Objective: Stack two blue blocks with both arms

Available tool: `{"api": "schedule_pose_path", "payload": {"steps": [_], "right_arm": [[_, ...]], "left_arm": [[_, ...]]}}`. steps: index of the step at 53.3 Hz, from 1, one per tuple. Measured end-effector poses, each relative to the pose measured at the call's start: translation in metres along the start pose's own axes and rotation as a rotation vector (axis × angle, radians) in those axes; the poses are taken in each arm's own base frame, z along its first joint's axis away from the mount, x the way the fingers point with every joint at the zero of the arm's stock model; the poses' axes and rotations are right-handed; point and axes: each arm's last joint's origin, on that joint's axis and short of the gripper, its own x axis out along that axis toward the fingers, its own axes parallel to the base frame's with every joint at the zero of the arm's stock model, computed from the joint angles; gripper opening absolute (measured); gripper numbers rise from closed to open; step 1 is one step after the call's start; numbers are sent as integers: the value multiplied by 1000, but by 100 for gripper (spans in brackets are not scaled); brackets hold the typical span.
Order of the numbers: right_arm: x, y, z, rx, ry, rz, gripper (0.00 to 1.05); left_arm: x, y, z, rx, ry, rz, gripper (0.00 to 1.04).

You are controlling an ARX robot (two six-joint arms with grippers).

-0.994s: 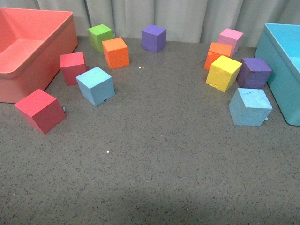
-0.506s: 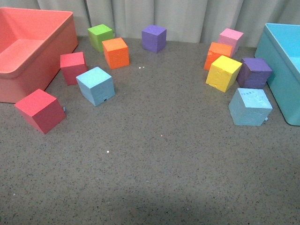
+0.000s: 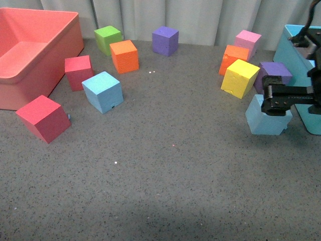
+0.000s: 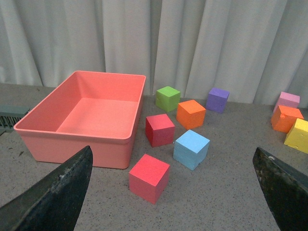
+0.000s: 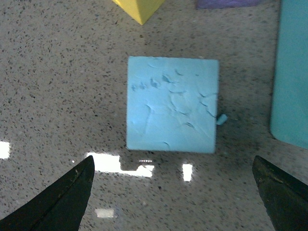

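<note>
One sky-blue block (image 3: 103, 91) sits at the left, between two red cubes; the left wrist view shows it too (image 4: 191, 149). The other blue block (image 3: 264, 124) sits at the right beside the turquoise bin, and its nicked top fills the right wrist view (image 5: 172, 103). My right gripper (image 3: 293, 98) is open and empty above this block, and its top shows just beyond the fingertips (image 5: 172, 163). My left gripper (image 4: 172, 159) is open and empty, high and well back from the left block. It is out of the front view.
A coral bin (image 3: 30, 50) stands far left and a turquoise bin (image 3: 301, 55) far right. A yellow cube (image 3: 239, 78), a purple cube (image 3: 275, 70), an orange cube (image 3: 231, 54) and a pink cube (image 3: 247, 40) crowd behind the right blue block. Red cubes (image 3: 42, 118) flank the left one.
My right arm has come into the front view from the right and now hangs over the right blue block. No block has moved.
</note>
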Motion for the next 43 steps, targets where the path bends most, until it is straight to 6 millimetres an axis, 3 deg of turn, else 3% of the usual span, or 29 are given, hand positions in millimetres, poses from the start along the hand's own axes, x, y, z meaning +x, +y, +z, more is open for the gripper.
{"api": "schedule_pose_path", "payload": {"steps": [25,32,37,43], "right_arm": [[51,15,20,10,102,-68,95],[58,15,20,13,132,-78,78],[60,14,20,21,151,-104,60],[60,14,20,31,152,-105,50]], "left_arm": [[0,0,0,0,0,0,98],[0,0,0,0,0,0,98],[0,0,0,0,0,0,98],[0,0,0,0,0,0,98]]}}
